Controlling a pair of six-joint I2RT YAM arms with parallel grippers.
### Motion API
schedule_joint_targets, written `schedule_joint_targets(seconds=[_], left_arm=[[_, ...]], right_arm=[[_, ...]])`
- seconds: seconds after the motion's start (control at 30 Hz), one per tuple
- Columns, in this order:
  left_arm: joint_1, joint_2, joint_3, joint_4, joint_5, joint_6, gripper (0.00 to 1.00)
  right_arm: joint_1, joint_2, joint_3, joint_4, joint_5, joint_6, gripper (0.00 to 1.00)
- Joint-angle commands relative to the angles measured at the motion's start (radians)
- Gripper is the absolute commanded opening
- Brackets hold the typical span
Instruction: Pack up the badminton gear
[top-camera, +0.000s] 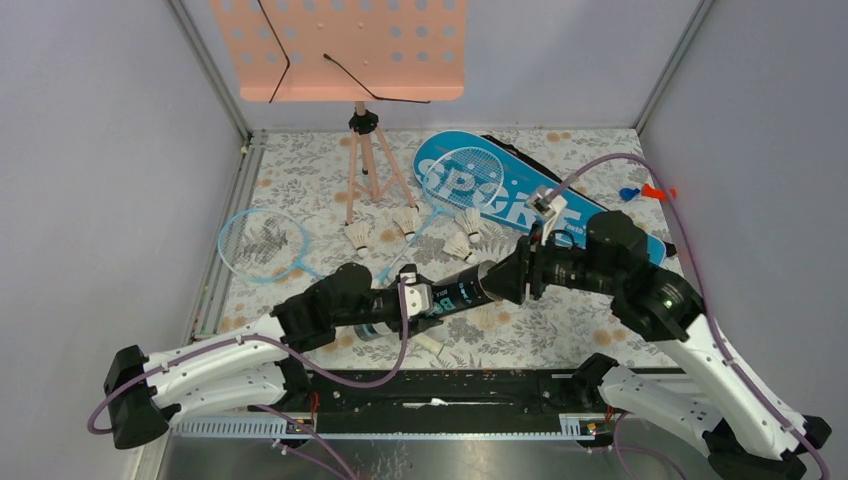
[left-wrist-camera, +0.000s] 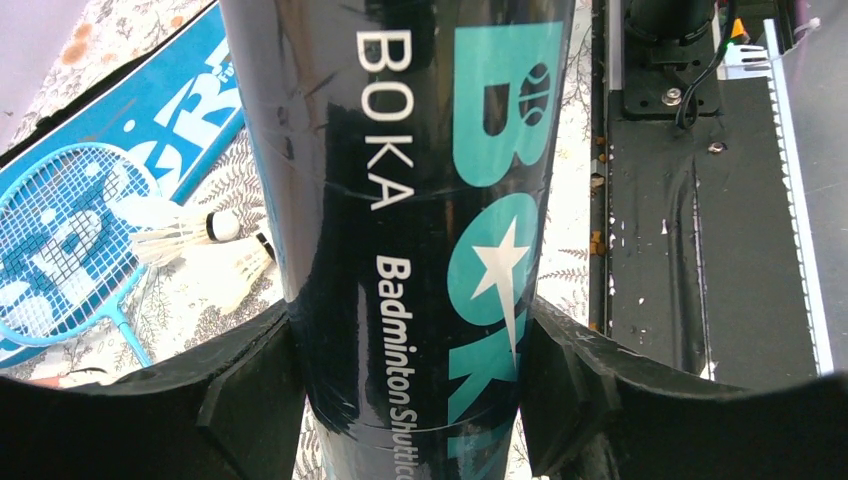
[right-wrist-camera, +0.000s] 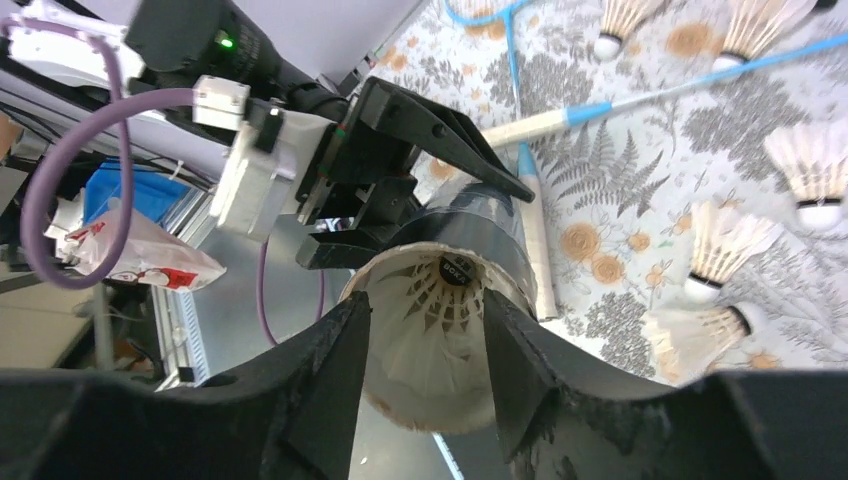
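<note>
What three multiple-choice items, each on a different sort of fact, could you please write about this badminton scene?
1. Where does one racket head lie?
A. on the blue SPORT bag
B. in a drawer
C. on a chair

2. How many light-blue rackets are in view?
A. one
B. two
C. four

3. What is the black BOKA tube's state?
A. lying loose
B. gripped by the left hand
C. standing capped

Answers:
1 A, its strings overlie the SPORT lettering.
2 B, a second racket lies on the floral mat.
3 B, fingers press both its sides.
</note>
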Motion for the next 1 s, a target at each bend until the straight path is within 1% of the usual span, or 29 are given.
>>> schedule_joint_targets(seconds=[0.0, 0.13, 0.2, 0.27, 0.37, 0.4, 0.5, 0.53, 0.6, 0.63, 0.67, 0.73, 0.8, 0.87, 0.97], left_arm=[[-0.01, -0.054, -0.018, 0.14, 0.031, -0.017, 0.18], [-0.01, -0.081, -0.037, 0.146, 0.011, -0.03, 0.18], [-0.01, -0.096, -0.044, 0.145, -0.003, -0.037, 0.17], [-0.01, -0.111, -0.051, 0.138, -0.021, -0.043, 0.17], [-0.01, -0.147, -0.065, 0.143, -0.061, -0.065, 0.16], [-0.01, -0.164, -0.074, 0.158, -0.088, -0.081, 0.16], [-0.01, -0.229, -0.103, 0.226, -0.276, -0.167, 0.16], [-0.01, -0.252, -0.105, 0.239, -0.368, -0.21, 0.16], [-0.01, -0.302, -0.118, 0.273, -0.541, -0.274, 0.17], [-0.01, -0.338, -0.13, 0.288, -0.631, -0.308, 0.17], [-0.01, -0.367, -0.139, 0.297, -0.703, -0.32, 0.17], [-0.01, -0.423, -0.153, 0.286, -0.82, -0.351, 0.18], [-0.01, -0.479, -0.158, 0.242, -0.851, -0.358, 0.18], [-0.01, -0.524, -0.171, 0.219, -0.849, -0.364, 0.18], [-0.01, -0.562, -0.187, 0.21, -0.842, -0.36, 0.19]], right_arm=[[0.013, -0.04, 0.144, -0.103, 0.039, -0.054, 0.57], [0.011, -0.064, 0.228, -0.166, 0.081, -0.068, 0.76], [0.013, -0.087, 0.259, -0.169, 0.11, -0.083, 0.89], [0.012, -0.113, 0.277, -0.162, 0.142, -0.093, 0.99], [0.011, -0.167, 0.259, -0.141, 0.21, -0.116, 1.0], [0.012, -0.186, 0.236, -0.135, 0.255, -0.118, 1.0], [0.013, -0.225, 0.137, -0.174, 0.452, -0.096, 1.0], [0.012, -0.222, 0.097, -0.19, 0.53, -0.078, 1.0], [0.012, -0.187, -0.002, -0.206, 0.627, -0.058, 1.0], [0.011, -0.154, -0.05, -0.199, 0.635, -0.057, 1.0], [0.011, -0.116, -0.102, -0.176, 0.604, -0.061, 1.0], [0.018, -0.034, -0.201, -0.074, 0.534, -0.054, 1.0], [0.041, 0.041, -0.288, 0.013, 0.541, -0.045, 1.0], [0.078, 0.111, -0.343, 0.061, 0.619, -0.053, 1.0], [0.161, 0.174, -0.431, 0.176, 0.69, -0.079, 0.97]])
